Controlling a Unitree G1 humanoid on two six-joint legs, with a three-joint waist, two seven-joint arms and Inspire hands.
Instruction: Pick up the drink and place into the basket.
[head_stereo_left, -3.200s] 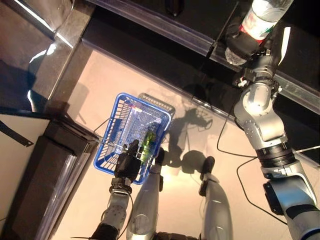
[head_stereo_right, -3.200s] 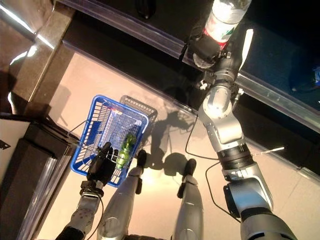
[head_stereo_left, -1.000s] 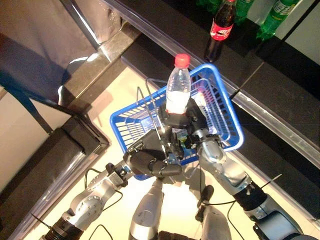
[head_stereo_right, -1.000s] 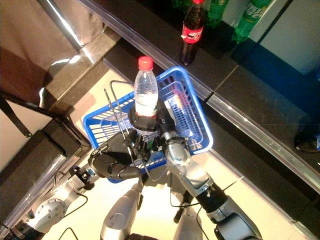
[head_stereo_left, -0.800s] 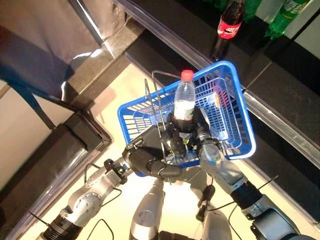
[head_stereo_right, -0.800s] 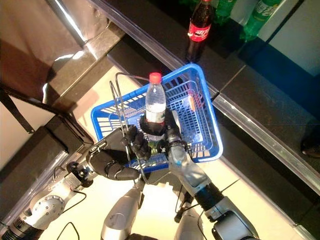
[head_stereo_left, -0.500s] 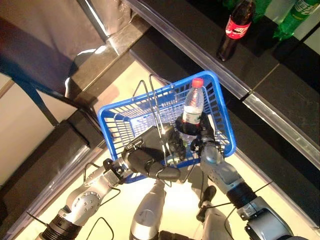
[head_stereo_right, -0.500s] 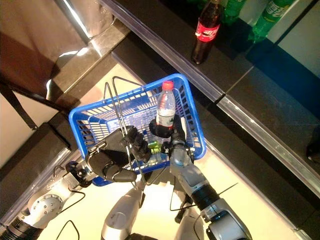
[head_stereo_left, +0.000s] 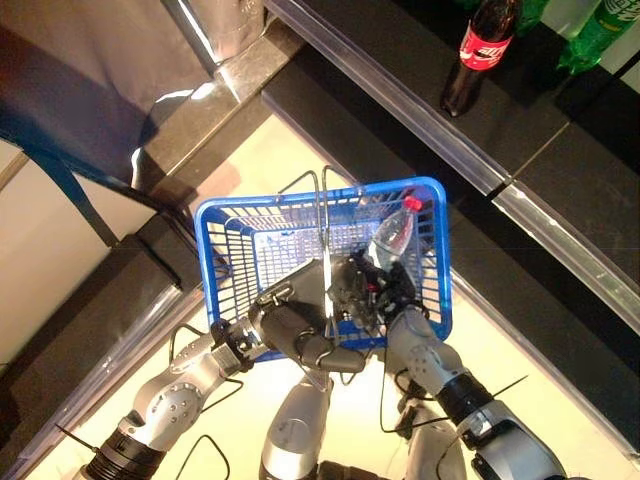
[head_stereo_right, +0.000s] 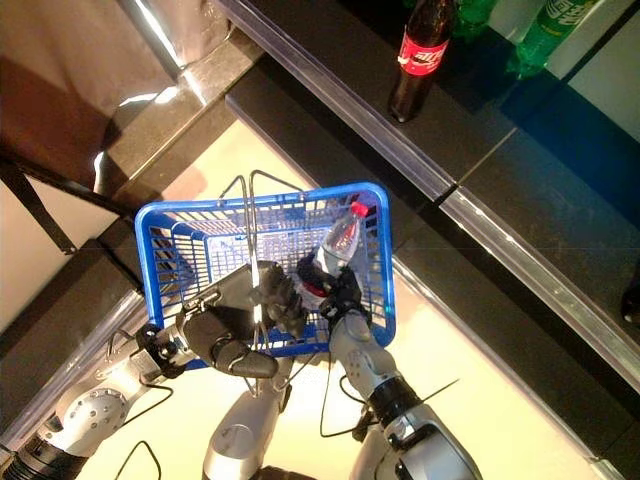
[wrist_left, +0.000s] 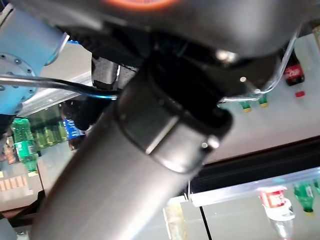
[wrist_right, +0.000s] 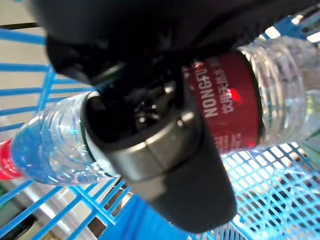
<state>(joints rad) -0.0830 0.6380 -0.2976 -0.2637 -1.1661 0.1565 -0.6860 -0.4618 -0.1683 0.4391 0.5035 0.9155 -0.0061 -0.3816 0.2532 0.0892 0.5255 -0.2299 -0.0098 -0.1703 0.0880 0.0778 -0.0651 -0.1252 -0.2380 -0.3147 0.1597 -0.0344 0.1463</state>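
Bottle tilting inside the basket

I am gripping the ribbed clear plastic bottle (head_stereo_right: 338, 240) with my right robot hand (head_stereo_right: 335, 285), fingers curled round its red label, cap slanting toward the far wall of the blue lattice basket (head_stereo_right: 165, 262). My left robot hand (head_stereo_right: 225, 335) is clasping the thin wire handles (head_stereo_right: 252, 262).

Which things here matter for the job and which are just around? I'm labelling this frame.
Job: water bottle, tilted inside the blue basket; right hand shut on it; left hand gripping the basket's wire handle.

Around: cola bottle and green bottles on the shelf.
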